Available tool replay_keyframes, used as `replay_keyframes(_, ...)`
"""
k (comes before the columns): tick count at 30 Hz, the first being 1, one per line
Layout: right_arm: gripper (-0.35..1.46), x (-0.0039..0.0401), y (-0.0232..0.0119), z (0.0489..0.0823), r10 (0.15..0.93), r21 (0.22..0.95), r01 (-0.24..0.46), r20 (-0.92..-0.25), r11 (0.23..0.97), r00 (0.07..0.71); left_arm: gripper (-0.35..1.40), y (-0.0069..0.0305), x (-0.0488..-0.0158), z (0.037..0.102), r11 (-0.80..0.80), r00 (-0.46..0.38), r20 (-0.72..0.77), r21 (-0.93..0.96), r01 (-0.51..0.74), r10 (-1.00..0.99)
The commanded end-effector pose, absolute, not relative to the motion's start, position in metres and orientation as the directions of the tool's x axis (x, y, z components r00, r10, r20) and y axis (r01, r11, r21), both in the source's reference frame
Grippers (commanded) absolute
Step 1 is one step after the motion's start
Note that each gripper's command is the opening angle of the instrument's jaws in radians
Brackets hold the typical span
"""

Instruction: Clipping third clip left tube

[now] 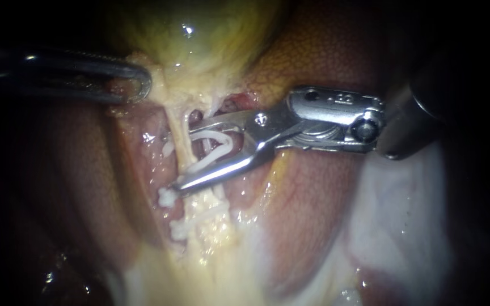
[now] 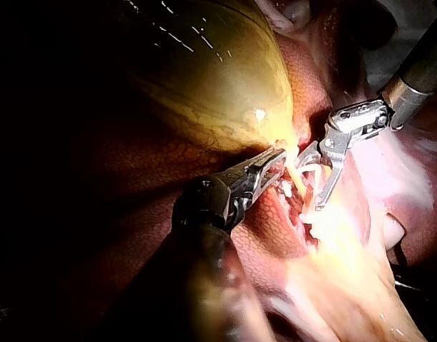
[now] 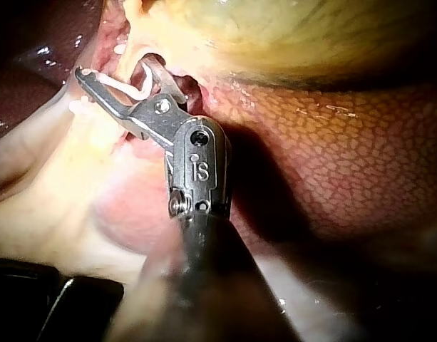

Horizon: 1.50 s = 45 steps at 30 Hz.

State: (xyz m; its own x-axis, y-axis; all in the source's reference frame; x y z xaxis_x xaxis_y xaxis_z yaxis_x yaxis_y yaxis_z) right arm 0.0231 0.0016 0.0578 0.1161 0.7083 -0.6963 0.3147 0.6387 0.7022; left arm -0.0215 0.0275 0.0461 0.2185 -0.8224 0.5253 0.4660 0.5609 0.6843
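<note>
The yellow-green gallbladder [image 1: 199, 34] sits against the mottled, reddish-brown liver [image 1: 313, 62].

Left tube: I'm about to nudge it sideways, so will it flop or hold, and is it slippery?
Likely floppy: the left tube is a thin pale strand, straight only because it looks stretched below the gallbladder. Probably slippery, since wet glints show on the liver beside it. The white clips on it may stiffen that part slightly.

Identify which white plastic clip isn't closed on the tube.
The V-shaped white clip held by the right instrument, spread open around the pale tube; the two clips below it are clamped shut.
</note>
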Motion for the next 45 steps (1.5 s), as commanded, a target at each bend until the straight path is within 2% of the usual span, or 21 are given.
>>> replay_keyframes(1,0.44,0.0232,0.0017,0.0577,0.712,0.703,0.326,-0.693,0.632,0.114,-0.35,0.0275,-0.0215,0.0461,0.561,0.218,0.525,0.684,0.466,-0.822)
replay_keyframes(13,0.37,0.0240,0.0029,0.0568,0.731,0.686,0.416,-0.679,0.597,0.072,-0.35,0.0275,-0.0215,0.0461,0.561,0.218,0.525,0.684,0.466,-0.822)
replay_keyframes(22,0.25,0.0241,0.0037,0.0559,0.739,0.688,0.422,-0.671,0.591,0.060,-0.35,0.0275,-0.0215,0.0461,0.561,0.218,0.525,0.684,0.466,-0.822)
replay_keyframes(32,-0.02,0.0240,0.0037,0.0558,0.743,0.692,0.423,-0.667,0.586,0.062,-0.35,0.0275,-0.0215,0.0461,0.561,0.218,0.525,0.684,0.466,-0.822)
replay_keyframes(35,-0.16,0.0241,0.0037,0.0558,0.743,0.692,0.422,-0.667,0.586,0.062,-0.35,0.0275,-0.0215,0.0461,0.561,0.218,0.525,0.684,0.466,-0.822)
replay_keyframes(37,-0.35,0.0241,0.0037,0.0558,0.753,0.704,0.421,-0.654,0.572,0.070,-0.35,0.0276,-0.0215,0.0461,0.561,0.218,0.525,0.684,0.466,-0.822)
replay_keyframes(39,-0.35,0.0241,0.0038,0.0559,0.770,0.723,0.418,-0.633,0.550,0.081,-0.35,0.0275,-0.0215,0.0461,0.561,0.218,0.525,0.684,0.466,-0.822)
replay_keyframes(45,-0.35,0.0244,0.0037,0.0560,0.769,0.722,0.419,-0.634,0.551,0.082,-0.35,0.0275,-0.0215,0.0461,0.561,0.218,0.525,0.684,0.466,-0.822)
